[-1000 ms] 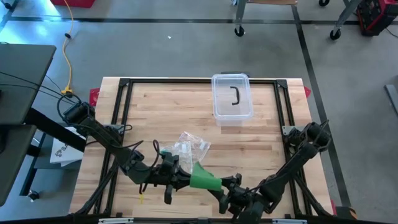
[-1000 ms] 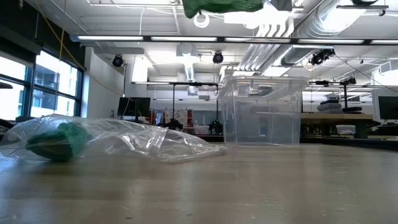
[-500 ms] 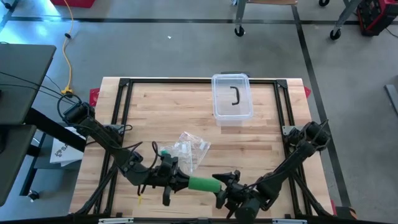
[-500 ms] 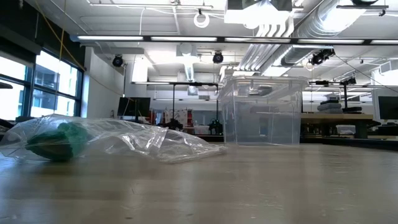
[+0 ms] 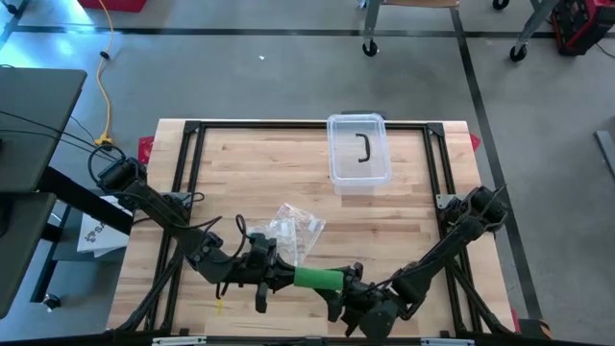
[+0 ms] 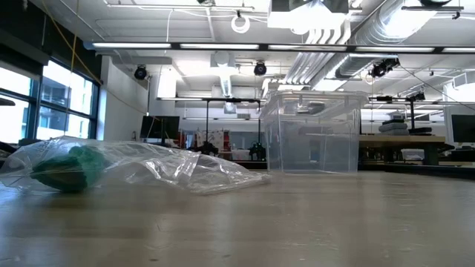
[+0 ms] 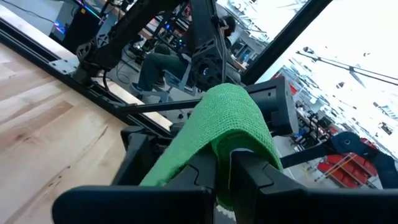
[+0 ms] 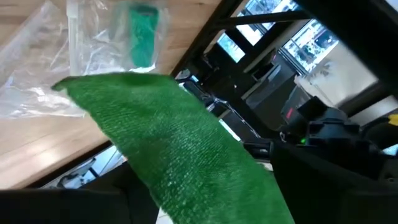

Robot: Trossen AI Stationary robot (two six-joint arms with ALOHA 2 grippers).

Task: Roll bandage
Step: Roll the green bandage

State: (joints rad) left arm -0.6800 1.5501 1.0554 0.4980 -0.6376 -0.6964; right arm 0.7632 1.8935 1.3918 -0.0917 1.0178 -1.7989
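A green bandage (image 5: 315, 280) spans level in the air between my two grippers, near the table's front edge. My left gripper (image 5: 281, 279) is shut on its left end. My right gripper (image 5: 341, 288) stands open at its right end, and the strip (image 8: 168, 137) runs in between its wide-set fingers. A clear plastic bag (image 5: 293, 231) lies flat on the table behind them, with another green roll (image 6: 67, 167) inside it. My left gripper pinches the bandage's left end (image 7: 219, 163) between its two shut fingers, coming level from the table's left. The strip arches up out of the fingers and runs off toward the right arm, clear of the table. My right gripper has the bandage's right part (image 8: 205, 180) between its spread fingers. The picture's lower edge cuts off the place, so I cannot tell whether a finger touches it.
A clear lidded box (image 5: 358, 149) with a dark handle stands at the far middle of the table. A black frame (image 5: 192, 130) runs around the tabletop. Bare wood lies between the bag and the box and to the right.
My right gripper has gone toward the table's left, toward my left gripper, its fingers staying wide. The bandage was a broad flap hanging from my left gripper, low enough to reach the top of the low view. It is now a narrow level band, gone from that view.
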